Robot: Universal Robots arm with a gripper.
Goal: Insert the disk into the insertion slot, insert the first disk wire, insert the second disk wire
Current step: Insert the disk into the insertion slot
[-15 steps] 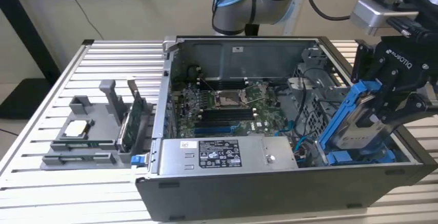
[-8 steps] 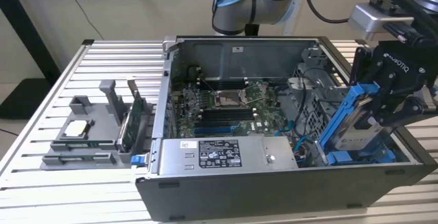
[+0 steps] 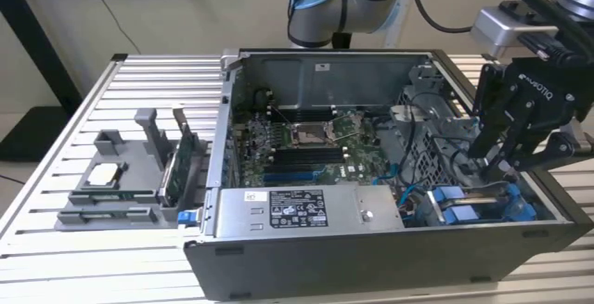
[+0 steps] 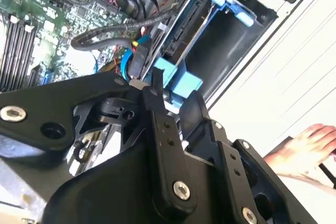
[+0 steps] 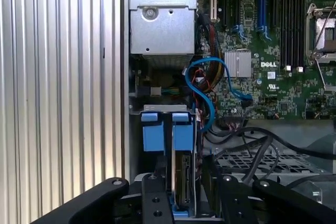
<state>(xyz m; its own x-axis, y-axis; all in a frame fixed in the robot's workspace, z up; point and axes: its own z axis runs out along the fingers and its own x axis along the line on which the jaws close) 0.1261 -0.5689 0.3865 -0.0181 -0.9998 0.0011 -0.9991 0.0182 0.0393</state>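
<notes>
Directly above the insertion slot (image 5: pixel 163 108), the gripper (image 5: pixel 189 181) hangs with fingers spread either side of the disk (image 5: pixel 184 171), which stands on edge inside the slot between its blue fittings (image 5: pixel 150 132); a blue cable (image 5: pixel 210 59) loops near the slot.

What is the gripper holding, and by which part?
Cannot be told. The gripper straddles the grey disk with blue plastic tabs, but whether it clamps it is unclear.

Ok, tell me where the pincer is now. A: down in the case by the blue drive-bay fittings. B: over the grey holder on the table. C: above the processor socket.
A: in the exterior view the pincer hangs low in the case beside the blue fittings.
</notes>
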